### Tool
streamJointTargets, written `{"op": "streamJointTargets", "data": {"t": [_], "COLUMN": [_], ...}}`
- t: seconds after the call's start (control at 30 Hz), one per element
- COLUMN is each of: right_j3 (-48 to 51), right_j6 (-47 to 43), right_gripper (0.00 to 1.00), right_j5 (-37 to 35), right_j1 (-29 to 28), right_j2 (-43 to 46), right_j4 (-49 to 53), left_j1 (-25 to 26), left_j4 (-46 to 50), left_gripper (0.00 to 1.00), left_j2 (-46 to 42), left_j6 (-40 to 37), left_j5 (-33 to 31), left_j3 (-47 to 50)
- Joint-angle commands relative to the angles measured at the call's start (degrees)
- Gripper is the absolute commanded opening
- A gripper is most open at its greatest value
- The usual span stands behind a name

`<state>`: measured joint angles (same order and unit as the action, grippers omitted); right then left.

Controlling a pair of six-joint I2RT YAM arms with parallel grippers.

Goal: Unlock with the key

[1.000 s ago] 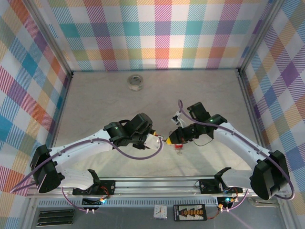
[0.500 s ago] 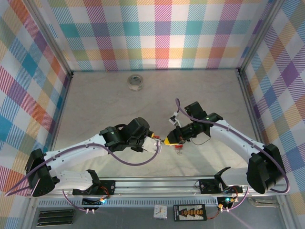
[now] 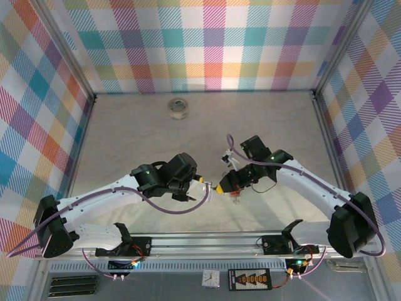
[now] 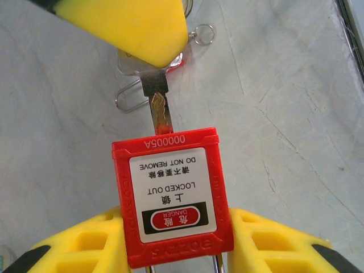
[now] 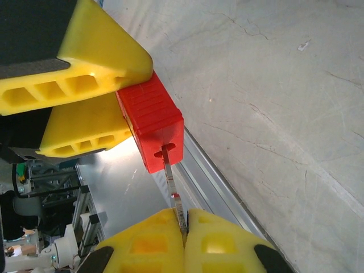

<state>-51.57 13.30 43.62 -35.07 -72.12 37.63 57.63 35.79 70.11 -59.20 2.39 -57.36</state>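
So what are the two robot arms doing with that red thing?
They are trying to unlock it. The left gripper is squeezing a red padlock and holding it up above the table. The right gripper is pinching a small metal key and pointing it at the lock. The key's tip is right at the keyhole in the end of the padlock, and most of its blade is outside.
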Motion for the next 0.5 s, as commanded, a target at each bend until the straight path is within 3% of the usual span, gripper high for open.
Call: {"op": "streamJointTargets", "data": {"t": [0.0, 0.47], "right_j3": [1.4, 3.5], "right_j6": [1.9, -1.6], "right_gripper": [0.00, 0.00], "right_j5": [-0.6, 0.5], "right_j1": [-0.5, -0.7], "right_j2": [2.8, 9.4], "right_j4": [-9.6, -9.5], "left_j1": [1.7, -1.6], "left_j4": [-8.4, -13.3], "left_gripper": [0.00, 0.00], "left_j2": [-0.2, -3.2], "left_j6": [3.1, 11.0], "left_j5": [9.1, 17.8], "left_j3": [-3.1, 1.1]}}
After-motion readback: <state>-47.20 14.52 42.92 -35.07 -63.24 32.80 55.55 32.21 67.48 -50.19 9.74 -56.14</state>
